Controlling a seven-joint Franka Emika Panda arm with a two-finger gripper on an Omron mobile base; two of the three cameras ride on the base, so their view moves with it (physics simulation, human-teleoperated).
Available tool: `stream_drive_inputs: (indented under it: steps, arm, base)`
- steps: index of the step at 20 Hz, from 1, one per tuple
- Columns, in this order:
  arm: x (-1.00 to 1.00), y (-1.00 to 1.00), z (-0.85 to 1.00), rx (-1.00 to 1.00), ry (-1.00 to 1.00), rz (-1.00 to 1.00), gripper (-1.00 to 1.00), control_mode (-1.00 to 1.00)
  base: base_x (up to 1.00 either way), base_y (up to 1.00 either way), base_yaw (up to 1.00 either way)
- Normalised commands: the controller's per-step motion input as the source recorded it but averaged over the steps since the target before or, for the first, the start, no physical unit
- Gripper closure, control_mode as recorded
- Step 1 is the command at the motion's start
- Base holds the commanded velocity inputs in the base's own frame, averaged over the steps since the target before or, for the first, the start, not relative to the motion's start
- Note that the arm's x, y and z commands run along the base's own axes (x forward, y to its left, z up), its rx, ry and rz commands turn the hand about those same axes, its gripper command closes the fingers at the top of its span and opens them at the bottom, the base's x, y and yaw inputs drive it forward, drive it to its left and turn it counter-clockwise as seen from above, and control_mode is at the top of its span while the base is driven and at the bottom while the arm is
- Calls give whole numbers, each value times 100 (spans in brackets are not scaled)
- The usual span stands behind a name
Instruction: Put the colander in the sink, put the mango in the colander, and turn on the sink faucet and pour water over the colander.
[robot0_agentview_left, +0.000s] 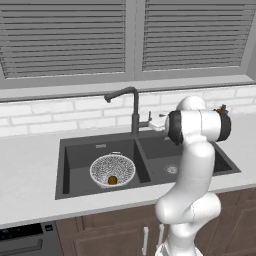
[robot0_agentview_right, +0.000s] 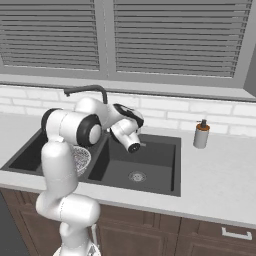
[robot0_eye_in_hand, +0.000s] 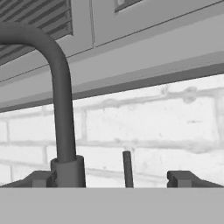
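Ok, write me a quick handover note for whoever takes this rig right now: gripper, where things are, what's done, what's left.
Gripper: open, empty, facing the sink faucet with the lever between its fingertips.
Colander: sitting in the sink's left basin.
Mango: inside the colander.
Done: colander and mango placed.
Left: push the lever to start the water; no stream is visible yet. The spout seems to reach over the left basin, so check that it hits the colander.

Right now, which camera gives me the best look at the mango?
The left base view. There the mango lies in the open inside the colander, in the left basin of the sink. In the right base view the arm covers most of the colander, so the fruit is hidden. The hand view faces the sink faucet.
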Motion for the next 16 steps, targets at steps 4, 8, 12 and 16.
stream_drive_inputs:
  steps: [4, 8, 12, 16]
  arm:
    - [44, 1, -31, 1, 0, 0, -100, -100]
    - [48, 0, -26, 2, 0, 0, -100, -100]
    - [53, 0, -21, 3, 0, 0, -100, -100]
    - [56, 0, -17, 5, 0, 0, -100, -100]
  base:
    - [0, 0, 0]
    - [0, 0, 0]
    - [0, 0, 0]
    - [0, 0, 0]
